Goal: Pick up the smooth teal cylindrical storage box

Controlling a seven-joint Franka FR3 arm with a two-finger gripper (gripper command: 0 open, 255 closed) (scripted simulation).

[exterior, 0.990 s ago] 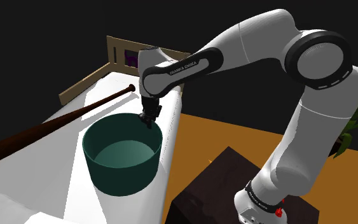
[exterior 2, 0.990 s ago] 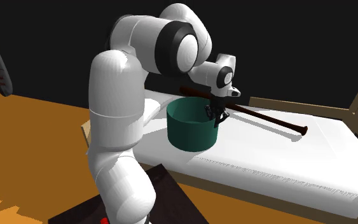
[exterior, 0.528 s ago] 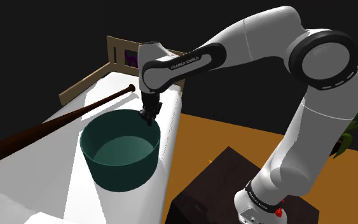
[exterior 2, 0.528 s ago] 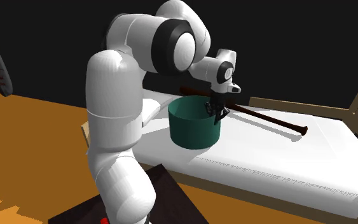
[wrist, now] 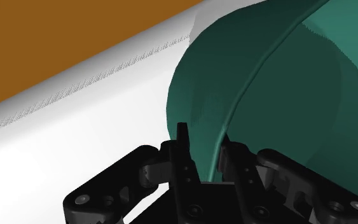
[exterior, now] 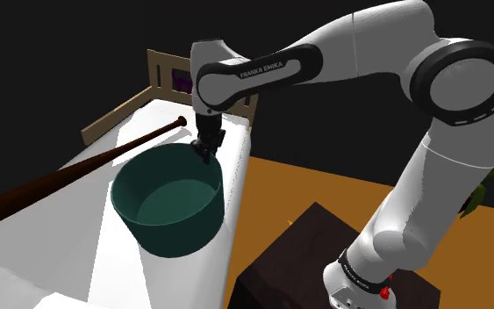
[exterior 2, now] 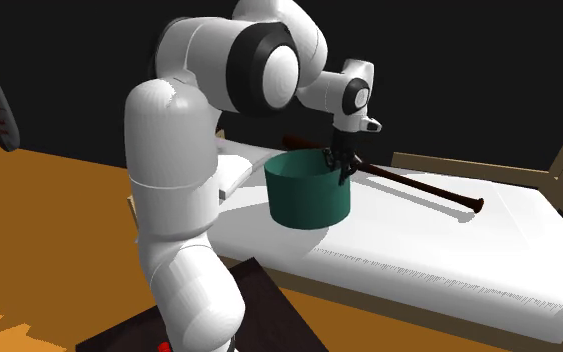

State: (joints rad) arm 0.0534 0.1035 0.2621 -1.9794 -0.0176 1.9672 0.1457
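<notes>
The teal storage box (exterior: 173, 226) is hanging off the arm, with the jaws clamped on its rim: one finger (wrist: 182, 147) sits outside the wall and the other inside. It's open-topped, tipped a little, and looks lifted just clear of the white bed (exterior: 78, 263), near the bed's edge next to the orange floor (exterior: 324, 189). A long dark brown bat (exterior: 60, 180) lies on the bed just behind it.
</notes>
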